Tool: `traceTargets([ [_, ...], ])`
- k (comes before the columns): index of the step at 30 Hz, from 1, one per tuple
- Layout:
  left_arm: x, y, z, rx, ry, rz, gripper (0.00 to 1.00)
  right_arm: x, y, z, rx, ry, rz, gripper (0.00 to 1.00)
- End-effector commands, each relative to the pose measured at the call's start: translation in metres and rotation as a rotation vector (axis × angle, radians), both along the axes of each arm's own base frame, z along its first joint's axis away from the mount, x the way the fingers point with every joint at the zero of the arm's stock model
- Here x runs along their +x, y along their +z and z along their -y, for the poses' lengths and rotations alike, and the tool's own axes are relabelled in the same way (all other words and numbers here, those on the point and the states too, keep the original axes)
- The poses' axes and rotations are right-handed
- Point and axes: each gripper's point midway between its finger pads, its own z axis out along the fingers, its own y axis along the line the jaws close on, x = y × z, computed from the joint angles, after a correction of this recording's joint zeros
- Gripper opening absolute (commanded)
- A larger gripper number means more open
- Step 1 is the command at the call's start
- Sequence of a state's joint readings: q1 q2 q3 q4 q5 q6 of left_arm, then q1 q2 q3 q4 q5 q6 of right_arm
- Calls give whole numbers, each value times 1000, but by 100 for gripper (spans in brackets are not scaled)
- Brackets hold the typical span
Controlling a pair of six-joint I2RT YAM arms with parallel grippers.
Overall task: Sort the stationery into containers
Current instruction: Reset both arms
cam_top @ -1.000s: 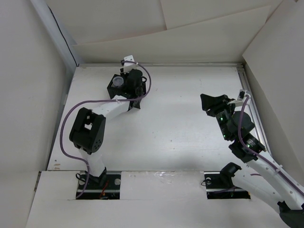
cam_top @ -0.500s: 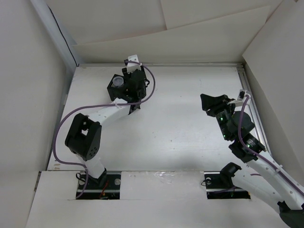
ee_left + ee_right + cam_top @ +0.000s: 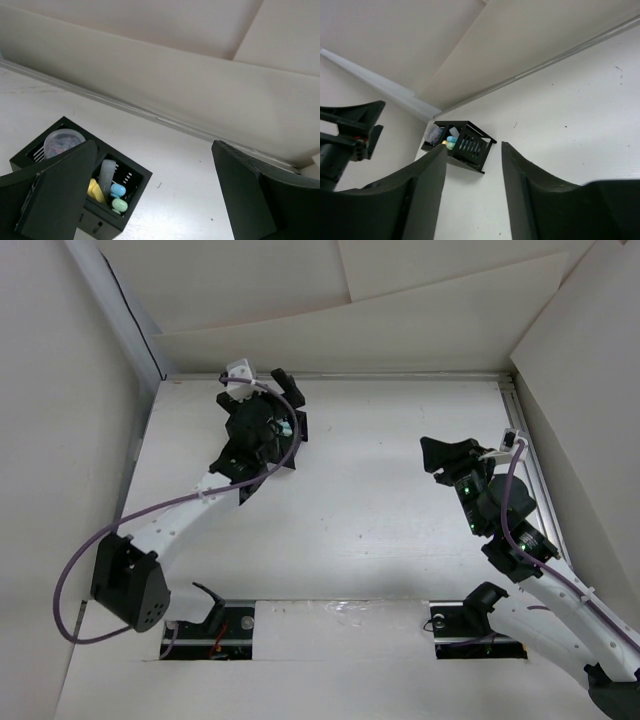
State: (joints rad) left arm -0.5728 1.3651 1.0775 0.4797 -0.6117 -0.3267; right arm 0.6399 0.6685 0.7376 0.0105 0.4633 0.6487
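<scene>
Located black organizer box (image 3: 131,176) at far left of white table (image 3: 380,500), near rear wall panel (image 3: 190,95). Found inside:
- clear round jar (image 3: 62,142) in one compartment
- yellow stick (image 3: 93,189), pale grey stick (image 3: 106,172), light blue stick (image 3: 118,190) and pale green stick (image 3: 119,204) standing together in the next compartment

Noted left gripper (image 3: 154,146) close to box, fingers spread wide, nothing between. Lost near corner of box and lower edge of jar behind left finger (image 3: 55,195). From above, cannot make out box contents; mostly hidden under left arm (image 3: 185,515).

Noted right gripper (image 3: 474,149) well apart at right side of table, fingers parted, empty. Sighted box far beyond through the gap, slotted side facing camera, one corner cut off by a finger (image 3: 420,195).
</scene>
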Motion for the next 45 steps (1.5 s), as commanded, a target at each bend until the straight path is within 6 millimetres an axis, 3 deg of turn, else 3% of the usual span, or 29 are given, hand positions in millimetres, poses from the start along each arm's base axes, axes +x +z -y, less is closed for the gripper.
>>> traceTargets([
  [1,-20,-8,-5,-87,-26,-38,100,1,18,2,28,-11,45,55],
  [2,-27,-29,-6,-69,-35,-90,100,6,17,1,21,-22,35,68],
  [4,-41,-37,-5,-87,-84,-108,100,10,14,-2,12,-22,22,86],
  [5,-49,-55,-6,-70,-99,-155,100,12,11,-3,6,-22,14,93],
  [6,-54,-60,-6,-64,-118,-169,100,16,5,-6,-6,-22,-2,100],
  [10,-82,-65,-5,-83,-192,-201,100,18,6,-9,-10,-13,-5,100],
  [11,-90,-52,-10,-110,-194,-175,100,18,6,-9,-10,-13,-5,100],
  [12,-97,-56,-11,-106,-210,-188,100,18,6,-9,-10,-13,-5,100],
  [15,-113,-34,-13,-147,-257,-130,100,16,8,-6,-13,-23,3,100],
  [18,-126,-27,-14,-183,-292,-109,100,16,8,-6,-13,-23,3,100],
  [23,-134,-27,-23,-239,-272,-95,100,21,1,-10,-27,-23,-16,100],
  [31,-142,-33,-18,-266,-326,-62,100,34,-11,-20,-79,-13,-43,99],
  [32,-142,-33,-18,-266,-327,-62,100,33,1,-20,-69,-13,-30,99],
  [35,-147,-27,-13,-275,-369,-42,100,31,-4,-18,-95,-12,-64,99],
  [39,-155,-21,-6,-268,-437,-10,100,21,6,-10,-70,-21,-63,99],
  [43,-158,-17,-7,-270,-437,-5,100,15,9,-6,-81,-20,-94,99],
  [44,-159,-16,-10,-268,-426,-10,100,13,17,-5,-66,-20,-92,99],
  [45,-159,-17,-13,-264,-414,-22,100,13,11,-5,-88,-20,-122,99],
])
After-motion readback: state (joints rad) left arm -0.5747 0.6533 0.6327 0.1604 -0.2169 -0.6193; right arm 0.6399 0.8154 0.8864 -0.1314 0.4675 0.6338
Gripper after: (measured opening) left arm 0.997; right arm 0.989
